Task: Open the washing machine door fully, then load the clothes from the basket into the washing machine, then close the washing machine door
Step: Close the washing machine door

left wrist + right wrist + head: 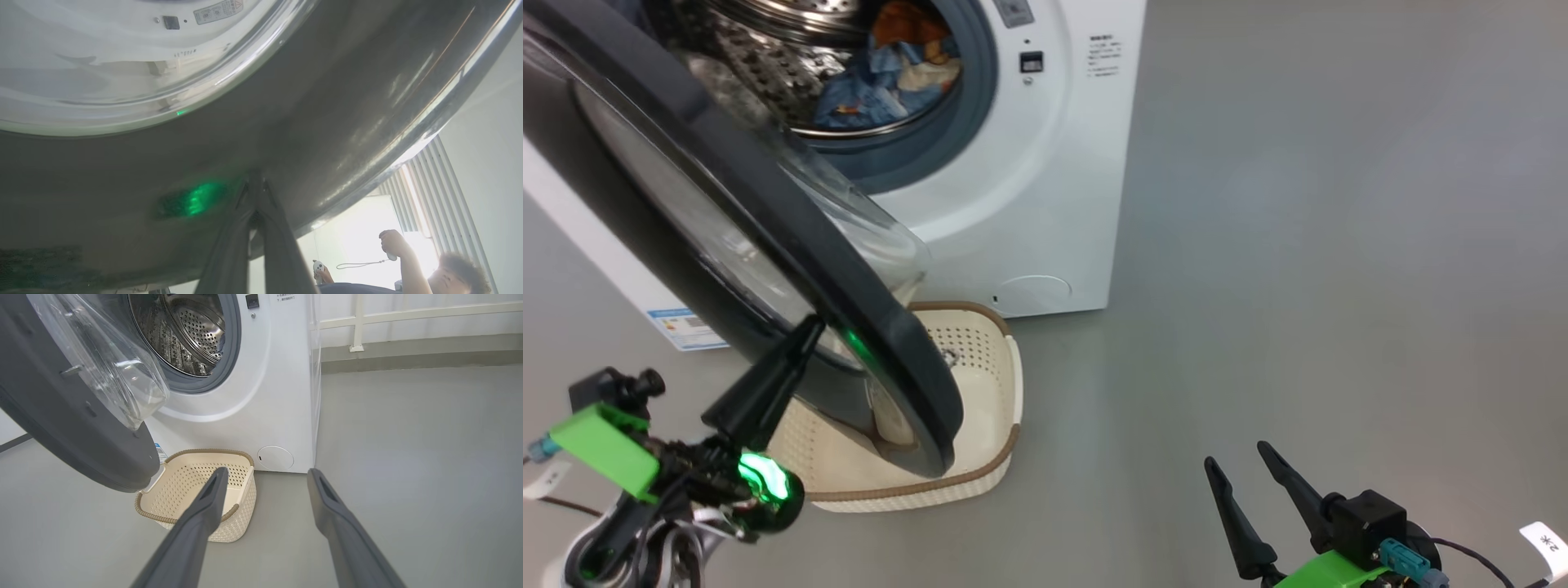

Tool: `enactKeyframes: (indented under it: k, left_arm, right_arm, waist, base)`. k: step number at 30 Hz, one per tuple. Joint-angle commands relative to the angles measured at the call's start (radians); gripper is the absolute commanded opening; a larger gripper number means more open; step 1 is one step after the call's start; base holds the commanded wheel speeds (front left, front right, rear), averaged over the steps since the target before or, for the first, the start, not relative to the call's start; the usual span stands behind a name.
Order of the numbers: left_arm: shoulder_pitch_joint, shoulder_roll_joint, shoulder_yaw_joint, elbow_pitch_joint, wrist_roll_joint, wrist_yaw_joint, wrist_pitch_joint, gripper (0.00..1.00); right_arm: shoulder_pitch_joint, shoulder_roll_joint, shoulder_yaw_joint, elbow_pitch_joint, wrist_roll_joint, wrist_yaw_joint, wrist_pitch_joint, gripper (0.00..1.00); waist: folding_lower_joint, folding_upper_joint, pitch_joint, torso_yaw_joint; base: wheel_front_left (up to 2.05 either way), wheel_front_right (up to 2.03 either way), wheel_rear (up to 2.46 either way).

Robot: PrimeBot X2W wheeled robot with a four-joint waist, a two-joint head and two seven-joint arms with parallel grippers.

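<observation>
Your left claw (255, 183) had its fingers pinched together on nothing, tips pressed against the glossy black rim of the large round washing machine door (792, 245). The door stood half open. It was probably rigid, heavy and slick, so push on the rim near the free edge, not the glass bowl. Its lower edge overhung the cream perforated plastic basket (992, 384). The blue-and-orange clothes (890, 73) lay in the drum. Your right claw (1235, 453) was spread and empty above open grey floor (1298, 245).

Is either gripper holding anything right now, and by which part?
Nothing is held. The left gripper is shut, its tips pressed against the black outer rim of the washing machine door, not clamping it. The right gripper is open and empty.
</observation>
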State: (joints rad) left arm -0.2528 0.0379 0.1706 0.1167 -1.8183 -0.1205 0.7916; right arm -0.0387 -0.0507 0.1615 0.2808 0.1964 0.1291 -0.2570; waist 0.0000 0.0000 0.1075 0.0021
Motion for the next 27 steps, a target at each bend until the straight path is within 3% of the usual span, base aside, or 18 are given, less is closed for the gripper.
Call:
enactKeyframes:
  k: [1,15,27]
  left_arm:
    - [-0.058,0.012,0.025,-0.019,0.003,-0.009,-0.007,0.00]
    - [-0.212,0.012,0.056,0.027,0.067,-0.010,-0.082,0.00]
    - [-0.247,0.012,0.069,0.058,0.095,-0.010,-0.108,0.00]
  right_arm:
    - [-0.037,0.001,0.024,-0.026,0.013,0.002,-0.005,1.00]
    - [-0.061,0.001,0.022,-0.045,0.034,0.002,-0.005,1.00]
    - [-0.064,0.001,-0.002,-0.049,0.038,0.002,-0.005,1.00]
  waist:
    - [0.0000,0.0000,0.034,-0.039]
    - [0.0000,0.0000,0.106,-0.145]
    - [0.0000,0.0000,0.107,-0.145]
  base:
    - [0.00,0.00,0.00]
    - [0.00,0.00,0.00]
    - [0.00,0.00,0.00]
